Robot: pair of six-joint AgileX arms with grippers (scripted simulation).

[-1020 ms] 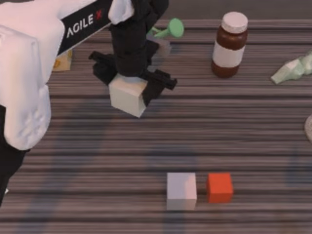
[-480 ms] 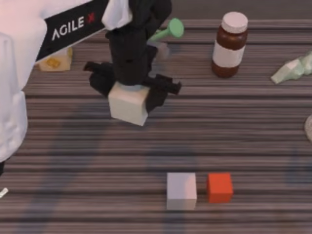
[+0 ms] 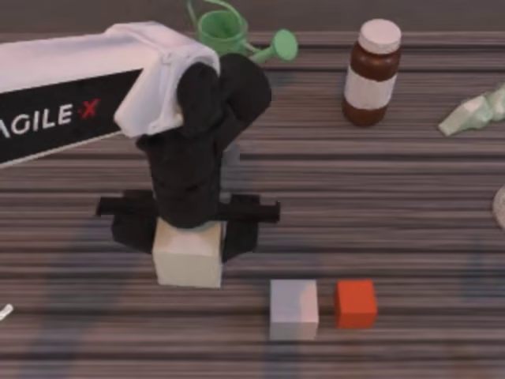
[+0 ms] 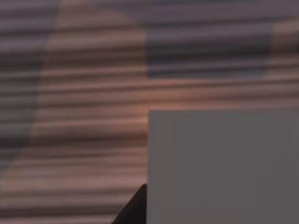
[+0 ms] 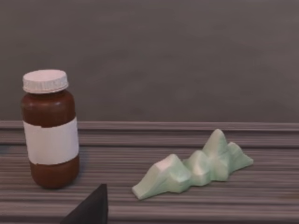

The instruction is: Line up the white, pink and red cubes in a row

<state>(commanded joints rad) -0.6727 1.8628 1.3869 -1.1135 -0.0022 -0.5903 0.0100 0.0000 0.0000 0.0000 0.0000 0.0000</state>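
My left gripper (image 3: 188, 234) is shut on the white cube (image 3: 188, 259), its black fingers (image 3: 241, 230) pressed against the cube's two sides. In the left wrist view the white cube (image 4: 219, 168) fills the lower right as a grey face, with a dark fingertip (image 4: 135, 211) beside it. The pink cube (image 3: 293, 309) sits near the table's front edge, to the right of the white one with a gap between them. The red cube (image 3: 355, 304) stands just right of the pink cube. My right arm is out of the top view; only one dark fingertip (image 5: 89, 209) shows in its wrist view.
A brown bottle with a white cap (image 3: 371, 73) stands at the back right, a green watering can (image 3: 229, 30) at the back middle. A pale green lumpy object (image 3: 472, 112) lies at the far right, in front of the right wrist camera (image 5: 194, 170).
My left gripper has carried the white cube from the back of the table toward the front, down to the left of the pink cube. The pink and red cubes have not moved.
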